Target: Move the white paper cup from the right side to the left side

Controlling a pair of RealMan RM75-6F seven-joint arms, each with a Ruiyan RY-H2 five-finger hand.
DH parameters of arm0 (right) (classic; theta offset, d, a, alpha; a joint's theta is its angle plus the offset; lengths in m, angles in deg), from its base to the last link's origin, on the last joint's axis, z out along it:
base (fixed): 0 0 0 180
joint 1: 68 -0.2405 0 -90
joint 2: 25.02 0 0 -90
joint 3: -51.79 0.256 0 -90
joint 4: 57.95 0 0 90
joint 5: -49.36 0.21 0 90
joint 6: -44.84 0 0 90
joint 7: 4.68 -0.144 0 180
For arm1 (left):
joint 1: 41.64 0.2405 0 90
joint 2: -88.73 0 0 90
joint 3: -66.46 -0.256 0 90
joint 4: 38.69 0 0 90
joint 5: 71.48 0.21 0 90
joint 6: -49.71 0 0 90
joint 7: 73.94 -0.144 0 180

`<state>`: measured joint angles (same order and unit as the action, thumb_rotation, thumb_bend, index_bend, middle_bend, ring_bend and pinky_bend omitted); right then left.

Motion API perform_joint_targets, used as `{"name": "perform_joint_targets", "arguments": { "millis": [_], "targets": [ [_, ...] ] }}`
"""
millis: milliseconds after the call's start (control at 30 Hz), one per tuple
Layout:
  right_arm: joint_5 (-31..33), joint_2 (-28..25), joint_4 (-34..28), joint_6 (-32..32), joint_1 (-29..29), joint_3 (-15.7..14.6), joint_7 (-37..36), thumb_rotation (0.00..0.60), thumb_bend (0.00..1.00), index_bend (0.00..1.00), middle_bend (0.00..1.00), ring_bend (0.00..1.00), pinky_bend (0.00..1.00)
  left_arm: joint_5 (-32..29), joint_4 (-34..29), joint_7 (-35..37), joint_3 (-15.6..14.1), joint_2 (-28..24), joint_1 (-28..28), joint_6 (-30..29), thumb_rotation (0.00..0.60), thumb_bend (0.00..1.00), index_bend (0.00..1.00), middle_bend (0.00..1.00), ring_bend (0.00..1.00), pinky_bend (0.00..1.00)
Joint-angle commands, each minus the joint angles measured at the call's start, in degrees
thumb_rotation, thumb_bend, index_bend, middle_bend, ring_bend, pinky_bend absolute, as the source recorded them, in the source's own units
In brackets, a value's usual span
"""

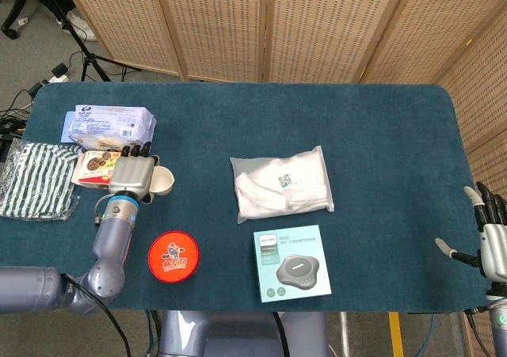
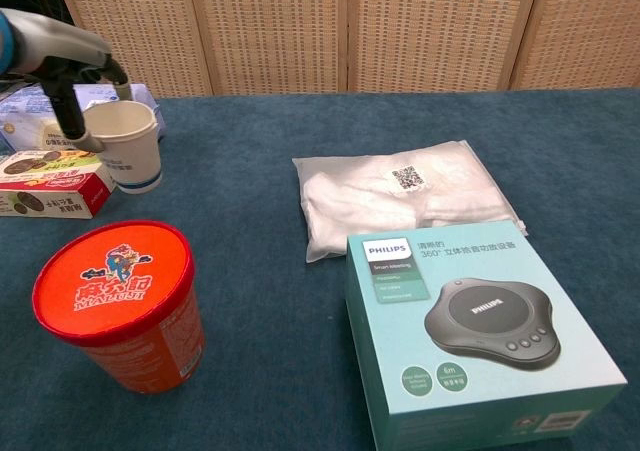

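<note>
The white paper cup point(image 1: 163, 183) point(image 2: 126, 145) is held upright in the air over the left of the blue table point(image 1: 380, 135), right beside a red-and-green snack box point(image 1: 108, 170) point(image 2: 50, 181). My left hand point(image 1: 133, 173) grips the cup by its rim and side, with fingers point(image 2: 72, 111) showing at the cup's left in the chest view. The cup's base does not touch the table. My right hand point(image 1: 491, 242) hangs off the table's right edge, fingers spread, holding nothing.
A red-lidded tub point(image 1: 173, 255) point(image 2: 120, 301) stands near the front left. A white plastic bag point(image 1: 281, 183) point(image 2: 405, 196) and a teal Philips box point(image 1: 291, 263) point(image 2: 475, 321) occupy the middle. A blue-white pack point(image 1: 108, 127) and striped cloth point(image 1: 36, 179) lie far left.
</note>
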<state>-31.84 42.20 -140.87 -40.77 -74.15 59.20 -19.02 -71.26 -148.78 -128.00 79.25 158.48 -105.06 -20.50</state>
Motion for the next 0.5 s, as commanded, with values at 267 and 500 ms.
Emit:
{"name": "perform_joint_targets", "arguments": {
  "millis": [267, 500],
  "targets": [
    [0.2, 0.3, -0.6, 1.0, -0.3, 0.0, 1.7, 0.600, 0.18, 0.08, 0.00, 0.00, 0.00, 1.8, 9.8, 5.2, -1.6, -1.1, 3.4, 10.4, 0.600, 0.31, 0.39, 0.00, 0.00, 0.00],
    [1.1, 0.4, -0.1, 1.9, -0.4, 0.6, 1.5, 0.600, 0.18, 0.08, 0.00, 0.00, 0.00, 4.0, 11.3, 4.8, -3.3, -0.6, 3.2, 12.9, 0.600, 0.31, 0.39, 0.00, 0.00, 0.00]
  ]
}}
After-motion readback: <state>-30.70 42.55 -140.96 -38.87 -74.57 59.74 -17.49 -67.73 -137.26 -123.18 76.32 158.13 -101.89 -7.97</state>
